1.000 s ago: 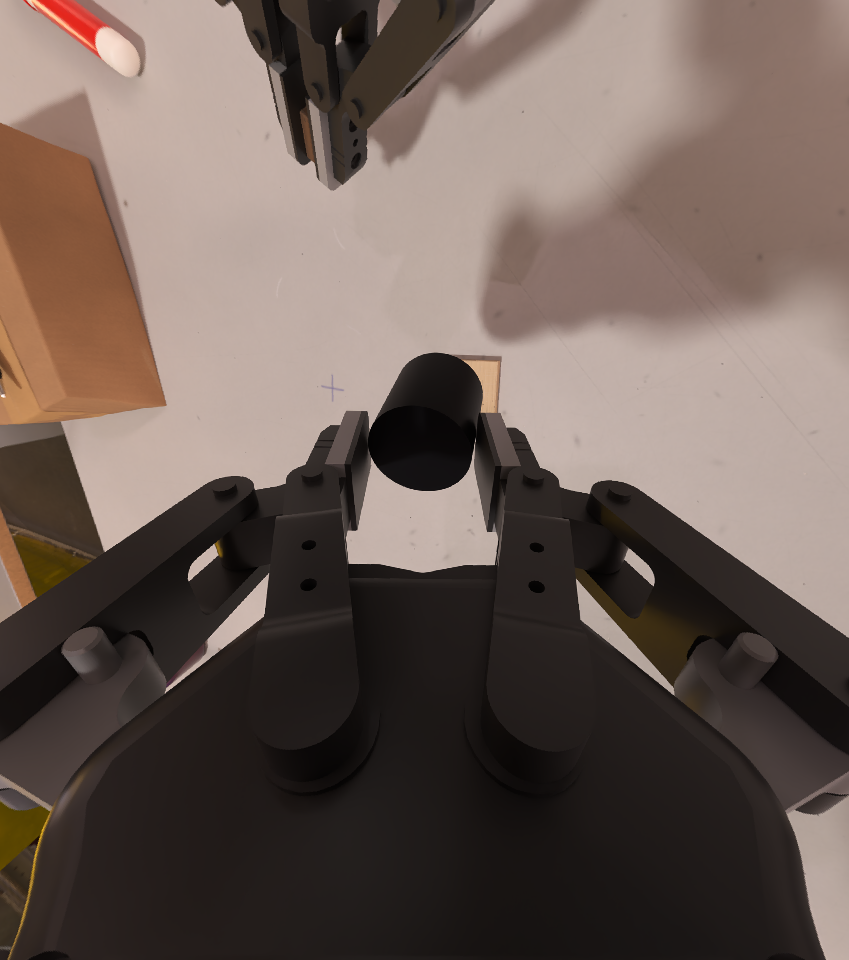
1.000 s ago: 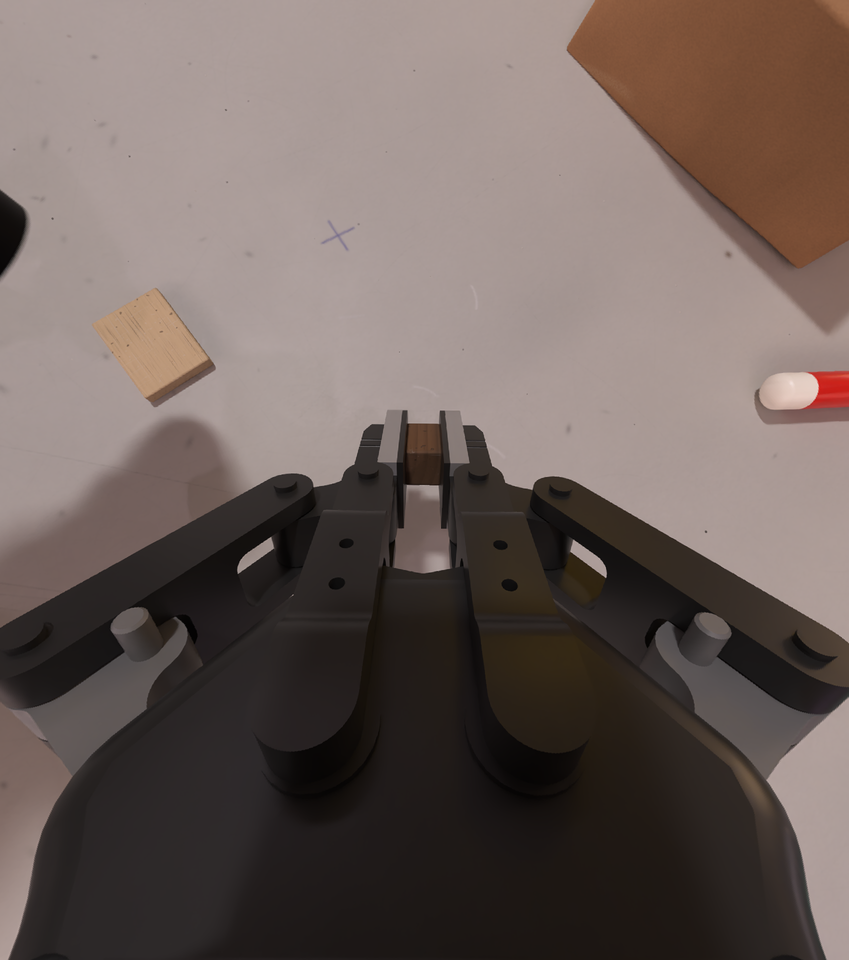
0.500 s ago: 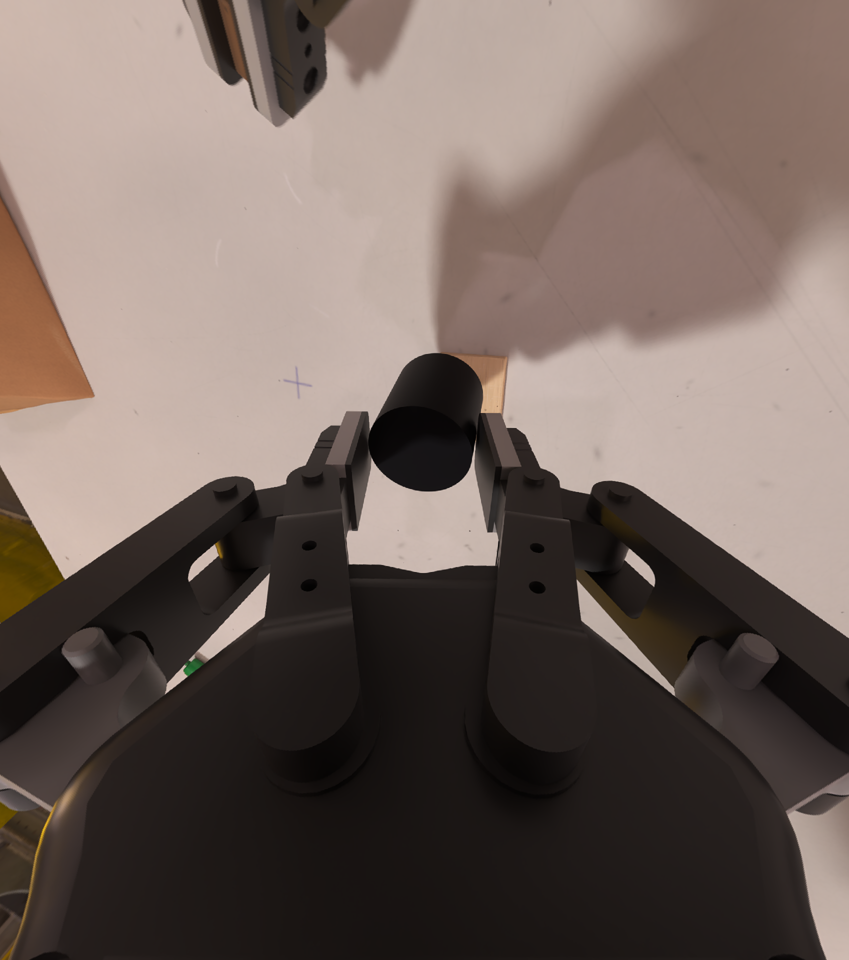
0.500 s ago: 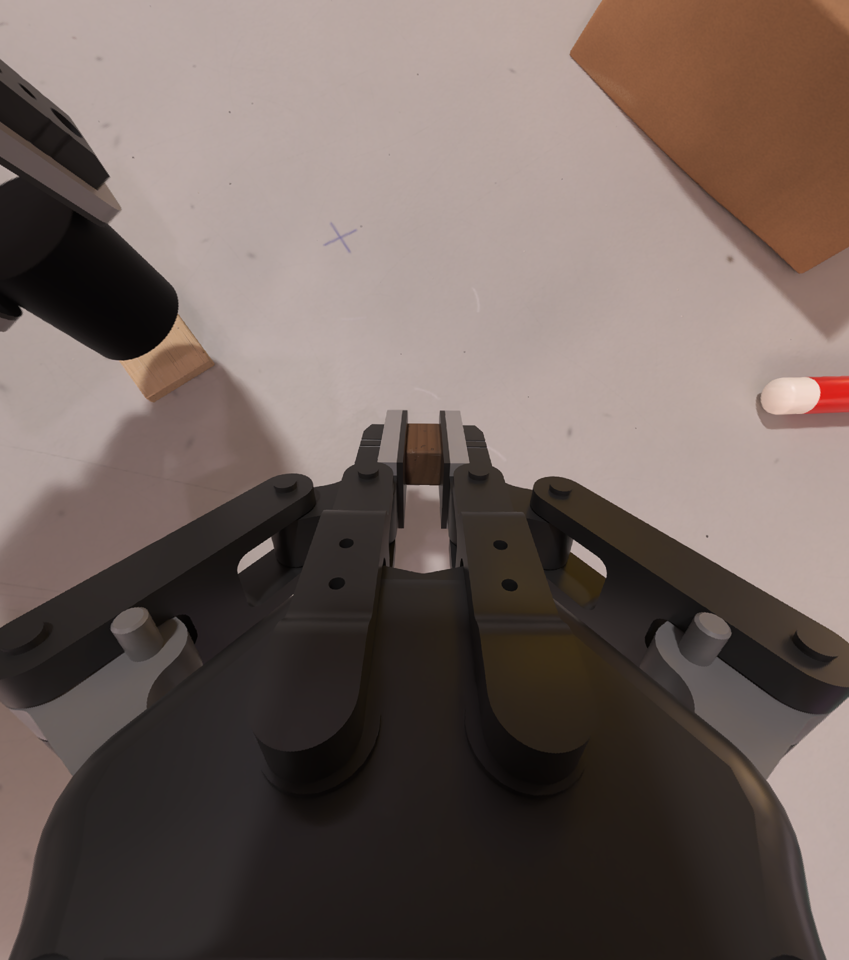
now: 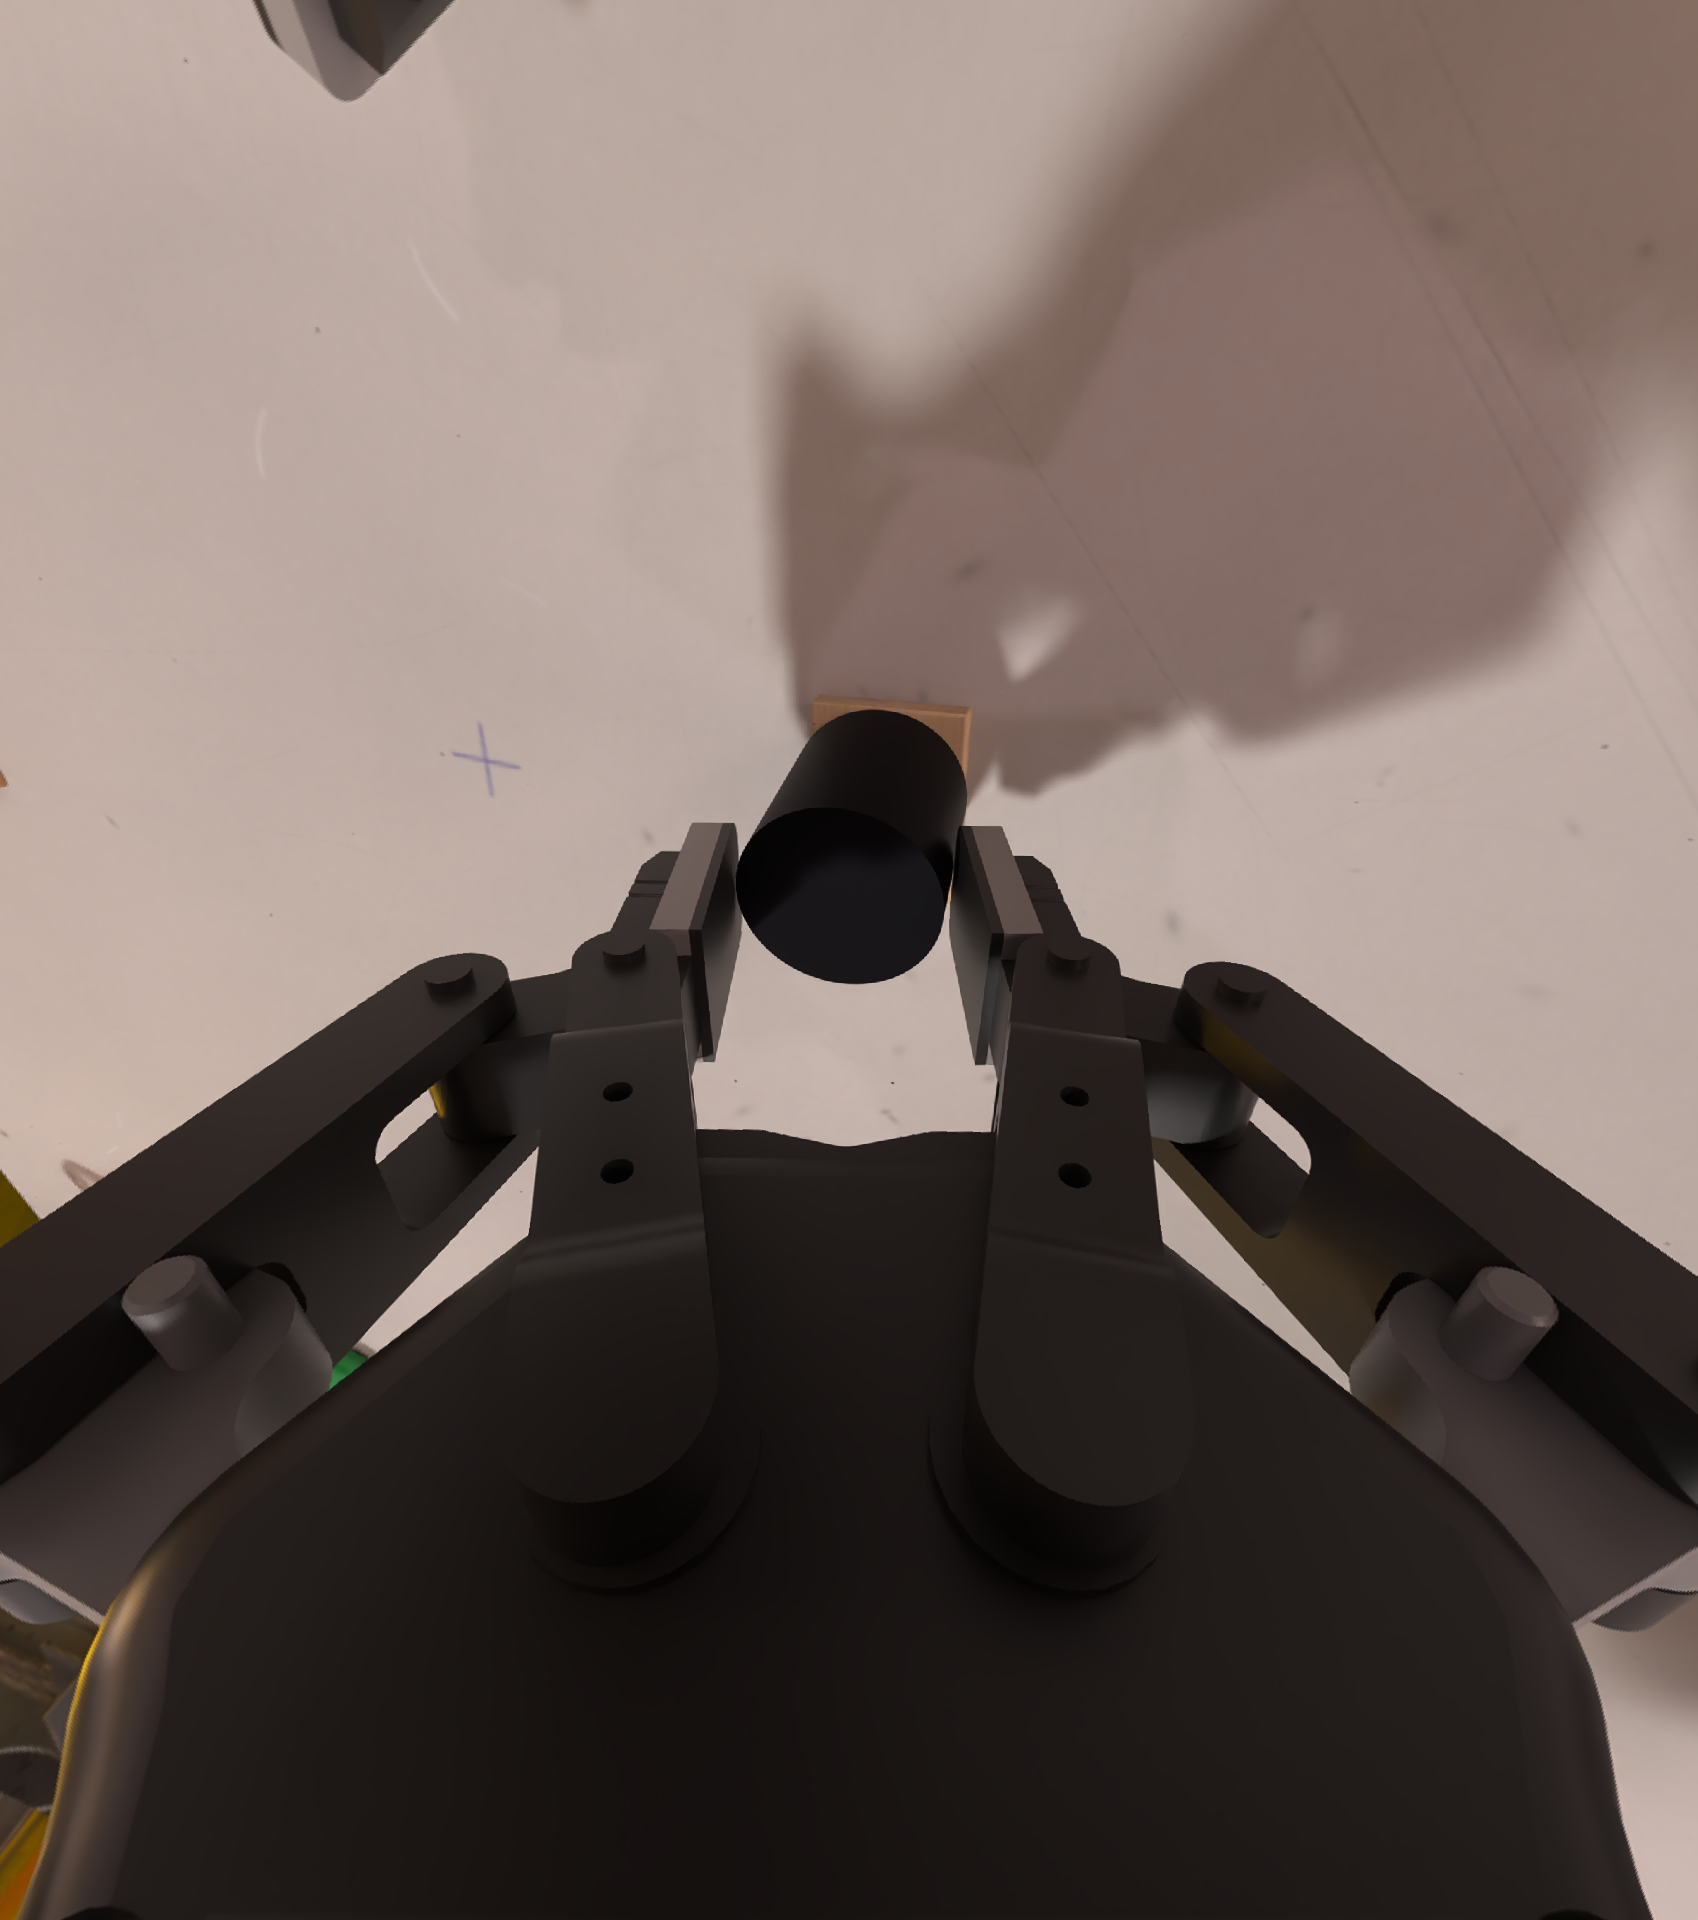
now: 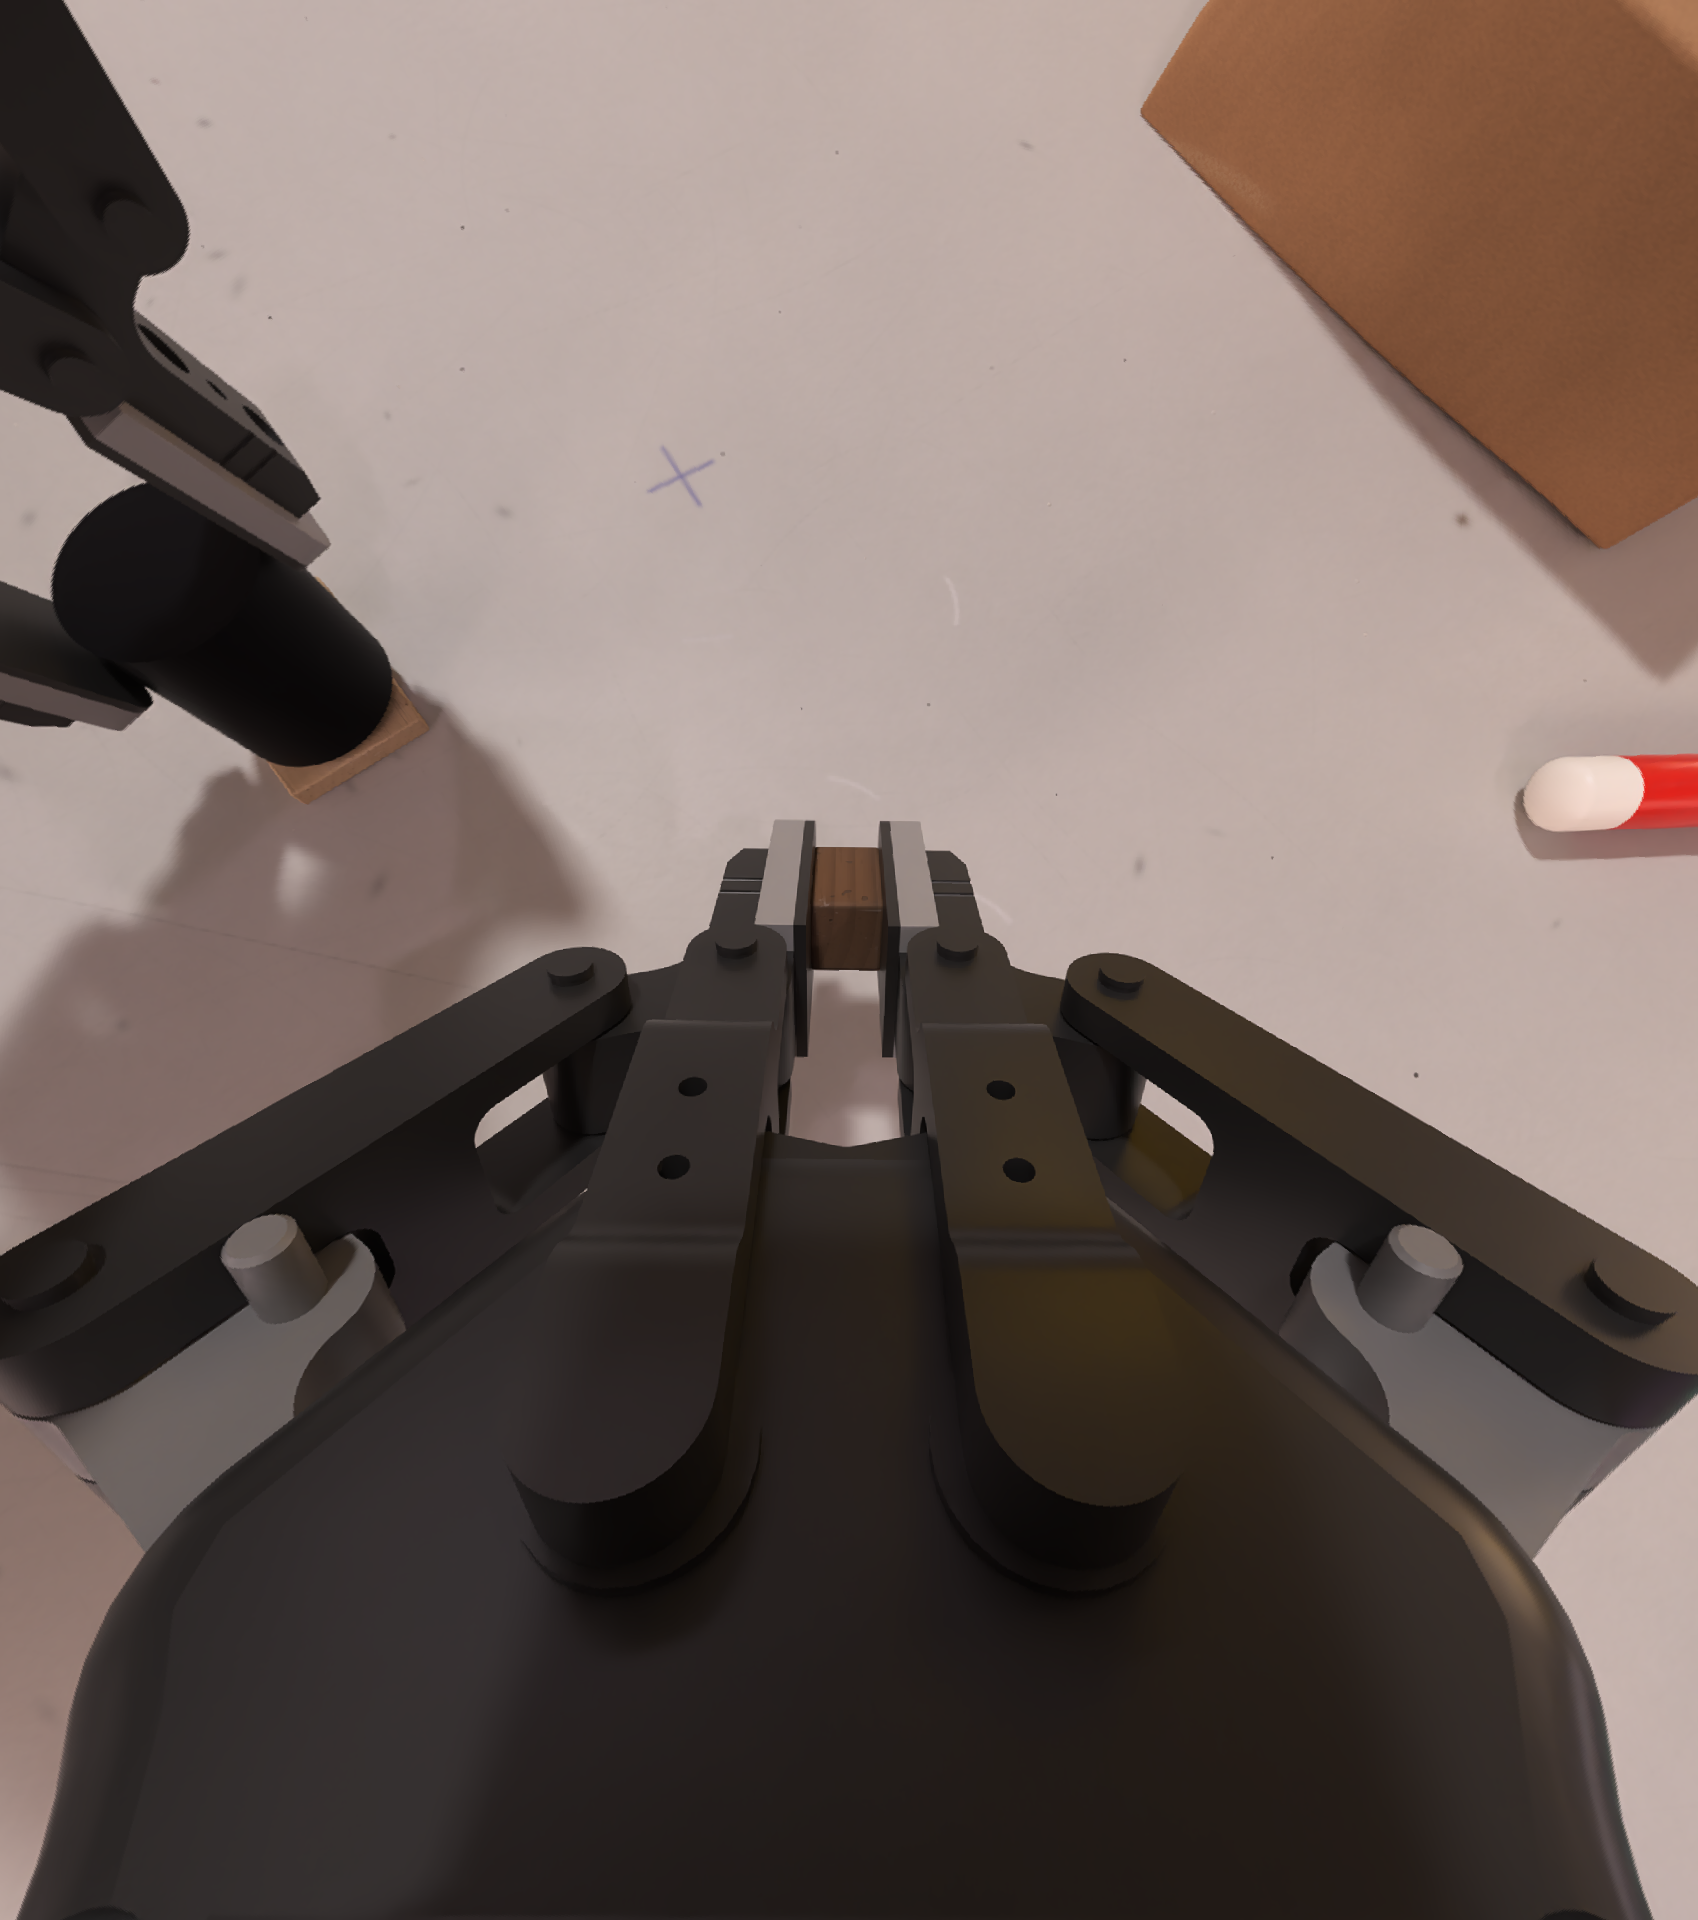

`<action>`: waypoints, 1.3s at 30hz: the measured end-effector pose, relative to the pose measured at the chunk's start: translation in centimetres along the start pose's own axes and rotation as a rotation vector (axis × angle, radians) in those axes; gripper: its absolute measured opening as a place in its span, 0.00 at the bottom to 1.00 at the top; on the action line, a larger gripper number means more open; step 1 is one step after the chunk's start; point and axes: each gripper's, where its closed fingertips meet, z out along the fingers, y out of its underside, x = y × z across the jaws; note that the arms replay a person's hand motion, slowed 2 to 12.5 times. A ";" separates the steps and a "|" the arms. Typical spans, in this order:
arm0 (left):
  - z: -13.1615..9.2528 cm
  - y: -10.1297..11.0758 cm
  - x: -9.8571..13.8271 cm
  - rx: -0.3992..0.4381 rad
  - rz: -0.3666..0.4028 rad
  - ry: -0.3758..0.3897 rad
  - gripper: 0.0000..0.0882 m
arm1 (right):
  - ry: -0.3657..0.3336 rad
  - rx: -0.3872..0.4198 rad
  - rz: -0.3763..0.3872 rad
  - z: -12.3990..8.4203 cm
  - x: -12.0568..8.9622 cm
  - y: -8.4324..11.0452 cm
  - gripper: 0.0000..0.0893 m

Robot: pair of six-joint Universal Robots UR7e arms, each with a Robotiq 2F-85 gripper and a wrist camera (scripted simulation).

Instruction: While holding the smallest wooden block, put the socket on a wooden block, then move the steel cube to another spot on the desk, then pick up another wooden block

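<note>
One step of three looks close to done and none finished; the black socket (image 5: 850, 847) sits at centre frame in the left wrist view, pinched between the pads of the left gripper (image 5: 845, 914), whose jaws stand about a socket's width apart; its far end is over the pale wooden block (image 6: 351, 753) on the desk (image 5: 305, 416), though whether it rests on it I cannot tell; in the right wrist view the same pair shows at middle left. The right gripper (image 6: 847, 883) has its jaws nearly closed on the smallest wooden block (image 6: 845, 906), dark brown, at centre frame. Release is left, I judge, then the steel cube, which shows nowhere, then another block; a cardboard box (image 6: 1510, 239) fills the upper right, a red marker (image 6: 1676, 805) the right edge.
</note>
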 end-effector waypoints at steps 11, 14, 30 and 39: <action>-0.2 -0.1 -0.8 0.040 -0.066 -0.044 0.56 | 0.004 0.000 -0.004 0.0 0.0 0.0 0.12; -0.7 -0.1 -1.0 0.065 -0.084 -0.058 0.57 | 0.003 0.000 -0.004 0.0 0.0 0.0 0.12; -6.7 2.5 0.0 0.187 -0.085 -0.153 0.54 | 0.002 0.001 0.000 0.0 0.0 0.0 0.12; -9.8 8.3 0.7 0.156 -0.081 -0.223 0.53 | -0.001 0.001 0.002 0.0 0.0 0.0 0.12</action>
